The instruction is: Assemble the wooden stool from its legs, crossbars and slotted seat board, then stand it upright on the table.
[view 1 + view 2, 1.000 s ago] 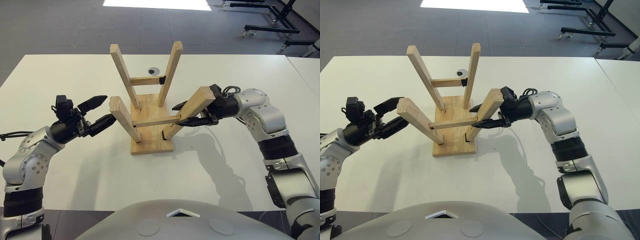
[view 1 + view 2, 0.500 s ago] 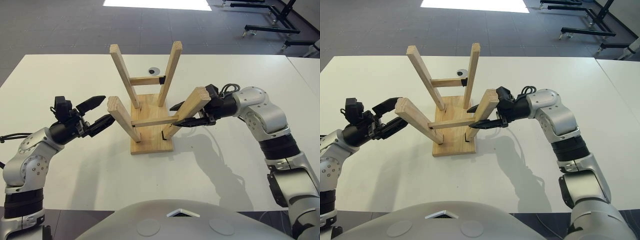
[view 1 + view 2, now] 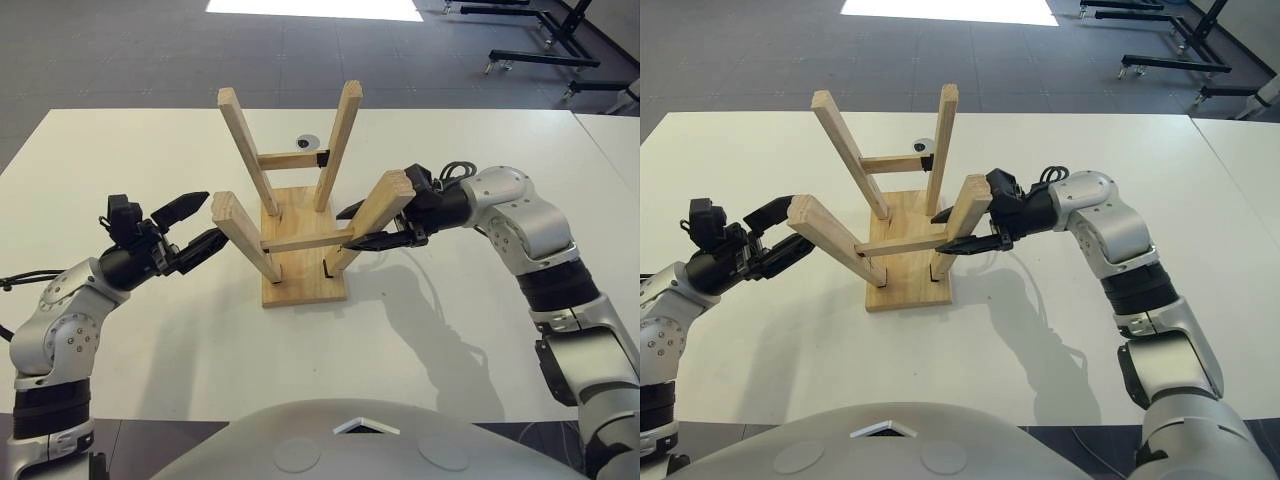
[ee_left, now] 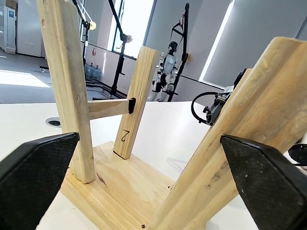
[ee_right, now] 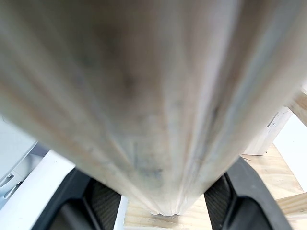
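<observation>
The stool [image 3: 300, 250] sits upside down mid table [image 3: 450, 160], legs up. The right gripper [image 3: 365, 226] clasps the near right leg [image 3: 380, 208]. The left gripper [image 3: 197, 225] gapes wide and empty beside the near left leg [image 3: 240, 232]. Assembly looks done; next comes opening the right gripper and turning the stool on the table, still upside down.

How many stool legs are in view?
4: far-left leg, far-right leg, near-left leg by the left tool, near-right leg in the right tool. None seems hidden.
</observation>
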{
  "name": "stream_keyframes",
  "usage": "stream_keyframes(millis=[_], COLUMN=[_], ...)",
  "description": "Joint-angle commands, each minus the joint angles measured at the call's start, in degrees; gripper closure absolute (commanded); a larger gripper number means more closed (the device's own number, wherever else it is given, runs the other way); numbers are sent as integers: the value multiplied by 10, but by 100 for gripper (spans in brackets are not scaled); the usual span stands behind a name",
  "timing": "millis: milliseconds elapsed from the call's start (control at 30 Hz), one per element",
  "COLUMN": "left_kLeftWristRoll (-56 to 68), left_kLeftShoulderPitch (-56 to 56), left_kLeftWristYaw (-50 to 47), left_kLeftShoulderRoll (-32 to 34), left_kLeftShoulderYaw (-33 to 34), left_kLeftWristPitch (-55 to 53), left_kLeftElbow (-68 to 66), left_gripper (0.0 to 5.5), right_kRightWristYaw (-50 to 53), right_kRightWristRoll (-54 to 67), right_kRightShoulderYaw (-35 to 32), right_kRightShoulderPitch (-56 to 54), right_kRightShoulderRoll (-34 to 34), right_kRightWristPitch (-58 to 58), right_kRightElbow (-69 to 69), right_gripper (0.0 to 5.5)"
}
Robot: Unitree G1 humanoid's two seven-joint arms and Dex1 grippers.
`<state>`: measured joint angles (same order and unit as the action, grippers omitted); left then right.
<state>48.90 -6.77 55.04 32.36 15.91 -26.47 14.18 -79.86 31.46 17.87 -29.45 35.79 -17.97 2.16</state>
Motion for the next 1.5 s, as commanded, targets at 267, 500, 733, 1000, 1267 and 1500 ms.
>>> stream_keyframes(millis=[267, 500, 733, 1000, 1267, 1500], left_kLeftWristRoll=[-30, -36, -37, -37, -37, -36], left_kLeftShoulderPitch=[28, 39, 47, 43, 42, 29], left_kLeftWristYaw=[-4, 5, 9, 7, 4, -2], left_kLeftShoulderRoll=[-31, -28, -23, -22, -21, -27], left_kLeftShoulderYaw=[-74, -70, -54, -49, -45, -46], left_kLeftWristPitch=[-8, -4, 6, 9, 7, 5], left_kLeftElbow=[9, -9, -23, -21, -16, -2], left_gripper=[10, 10, 10, 10, 10, 10], right_kRightWristYaw=[-22, -5, 13, 27, 5, -17], right_kRightWristRoll=[-174, -150, -116, -125, -169, -251], right_kRightShoulderYaw=[233, 214, 173, 125, 86, 83], right_kRightShoulderPitch=[87, 85, 79, 83, 46, -16], right_kRightShoulderRoll=[-15, -20, -10, -19, -4, 7], right_kRightWristPitch=[-13, -16, -38, -34, 39, 163], right_kRightElbow=[47, 27, -1, 13, 94, 231], right_gripper=[344, 344, 220, 100, 66, 66])
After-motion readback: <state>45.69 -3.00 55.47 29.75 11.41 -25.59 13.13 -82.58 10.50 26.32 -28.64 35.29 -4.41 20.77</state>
